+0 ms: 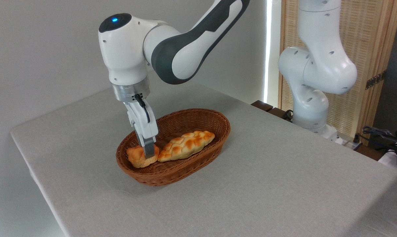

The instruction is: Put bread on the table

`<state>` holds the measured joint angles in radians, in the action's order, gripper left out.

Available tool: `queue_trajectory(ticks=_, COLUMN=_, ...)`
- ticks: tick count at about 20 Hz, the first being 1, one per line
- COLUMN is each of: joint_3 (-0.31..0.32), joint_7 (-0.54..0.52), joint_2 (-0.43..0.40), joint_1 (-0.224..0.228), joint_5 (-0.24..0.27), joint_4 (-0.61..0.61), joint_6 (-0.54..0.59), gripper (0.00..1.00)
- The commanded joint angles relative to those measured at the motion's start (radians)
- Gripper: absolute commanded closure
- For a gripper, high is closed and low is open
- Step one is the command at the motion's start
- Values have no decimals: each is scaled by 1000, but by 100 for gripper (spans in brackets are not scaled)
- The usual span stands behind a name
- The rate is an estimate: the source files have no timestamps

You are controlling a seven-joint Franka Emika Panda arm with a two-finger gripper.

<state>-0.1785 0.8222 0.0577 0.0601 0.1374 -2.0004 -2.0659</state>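
Nearest to where I stood, in front of the wicker basket point(198, 164), the worktop point(267, 197) lay bare — a broad stretch of grey cloth running right up to its near edge, with nothing on it. That looked to me the easiest ground for setting anything down.

The basket itself sat toward the left half of the cloth, and the job was nearly done: the bread point(137, 157) was in the basket's left end, just beside the long braided loaf point(186, 145), perhaps touching it. The gripper point(149, 152) had its fingers down at the bun's right side; one grey finger showed in front of the bun, the other was hidden, so I could not tell whether they were pinching it or only standing around it. Opening the fingers was, by my reckoning, still to come.

Left of the basket the cloth narrowed toward a rounded corner — less room there, and an edge to mind. Behind the basket the cloth ran empty to the wall, while off to the right rose a second white arm point(310, 108).
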Motion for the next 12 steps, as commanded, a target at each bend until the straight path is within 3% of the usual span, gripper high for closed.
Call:
queue_trajectory(ticks=1, joint_3=4, joint_7=17, joint_2=7, joint_1=-3, joint_5=-12, joint_4=-5, joint_6=-11, gripper=76)
queue_trajectory(ticks=12, joint_3=11, joint_7=17, joint_2=-1, joint_1=-8, joint_5=-10, joint_4=14, joint_6=33, gripper=88)
